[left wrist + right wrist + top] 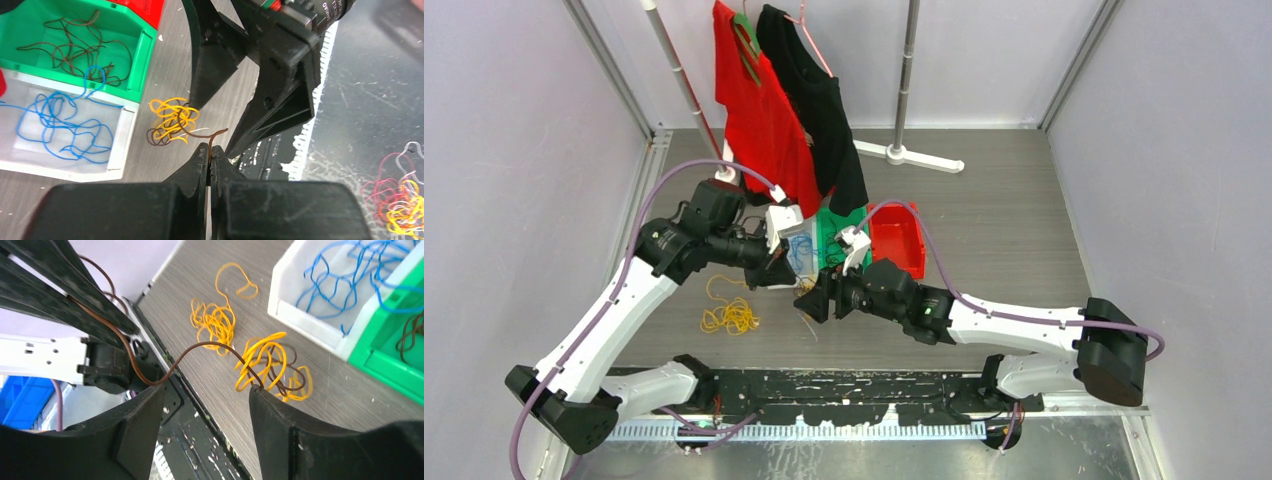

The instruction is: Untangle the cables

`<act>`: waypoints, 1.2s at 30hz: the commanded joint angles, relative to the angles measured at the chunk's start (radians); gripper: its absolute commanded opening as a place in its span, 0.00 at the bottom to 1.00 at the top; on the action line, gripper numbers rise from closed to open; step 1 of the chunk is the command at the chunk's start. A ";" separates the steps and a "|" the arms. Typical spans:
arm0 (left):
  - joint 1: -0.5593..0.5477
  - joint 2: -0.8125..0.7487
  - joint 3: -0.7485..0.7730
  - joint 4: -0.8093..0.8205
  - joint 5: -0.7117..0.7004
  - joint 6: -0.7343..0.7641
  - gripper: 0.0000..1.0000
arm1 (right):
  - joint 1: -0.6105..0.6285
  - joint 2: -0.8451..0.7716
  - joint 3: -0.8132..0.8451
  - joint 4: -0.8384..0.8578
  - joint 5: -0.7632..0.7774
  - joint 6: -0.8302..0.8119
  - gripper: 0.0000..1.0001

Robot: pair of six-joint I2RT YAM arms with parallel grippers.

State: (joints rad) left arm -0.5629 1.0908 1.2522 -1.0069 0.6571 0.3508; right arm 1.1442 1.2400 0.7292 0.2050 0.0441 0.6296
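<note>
One brown cable (218,133) is pinched at its end in the closed left gripper (209,159). It runs away to the yellow-brown tangle (172,120) hanging above the tabletop (165,60). The right gripper (205,390) is open, empty, just beside that strand. Pull likely goes away from the tangle.

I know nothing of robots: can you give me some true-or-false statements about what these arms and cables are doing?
1. The left gripper is shut on a brown cable. True.
2. The right gripper is clamped on that cable too. False: its jaws stand open, holding nothing.
3. The blue cables hang from the right gripper. False: they lie in the white bin.
4. A yellow-and-brown tangle hangs above the table. True.
</note>
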 commanded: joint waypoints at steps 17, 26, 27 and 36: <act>-0.005 0.041 0.195 -0.147 0.138 -0.025 0.00 | 0.005 0.090 0.031 0.339 0.001 -0.123 0.51; -0.005 0.100 0.431 -0.194 0.217 -0.057 0.00 | 0.005 0.187 -0.039 0.452 0.022 -0.099 0.41; -0.005 0.105 0.453 -0.198 0.228 -0.065 0.00 | 0.005 0.197 -0.044 0.465 0.023 -0.097 0.41; -0.005 0.159 0.664 -0.216 0.248 -0.087 0.00 | 0.005 0.269 -0.117 0.554 0.031 -0.049 0.41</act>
State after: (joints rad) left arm -0.5629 1.2411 1.8183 -1.2278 0.8608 0.2855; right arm 1.1446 1.4933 0.6426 0.6594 0.0589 0.5522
